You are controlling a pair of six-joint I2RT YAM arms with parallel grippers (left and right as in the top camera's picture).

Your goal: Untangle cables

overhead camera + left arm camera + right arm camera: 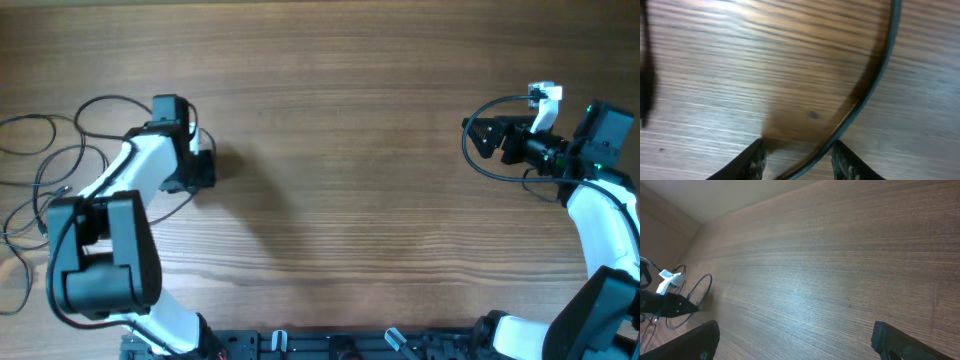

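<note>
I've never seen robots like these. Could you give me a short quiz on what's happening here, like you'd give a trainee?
1. True or false: the right tool is clamped on something.
2. What colour are the loose cables lying on the table by the left arm? A black, B red, C white.
3. Fill in: in the left wrist view, a cable passes between the left tool's two ___.

Key: 1 false, it is open with nothing between its fingers; 2 A; 3 fingers.
</note>
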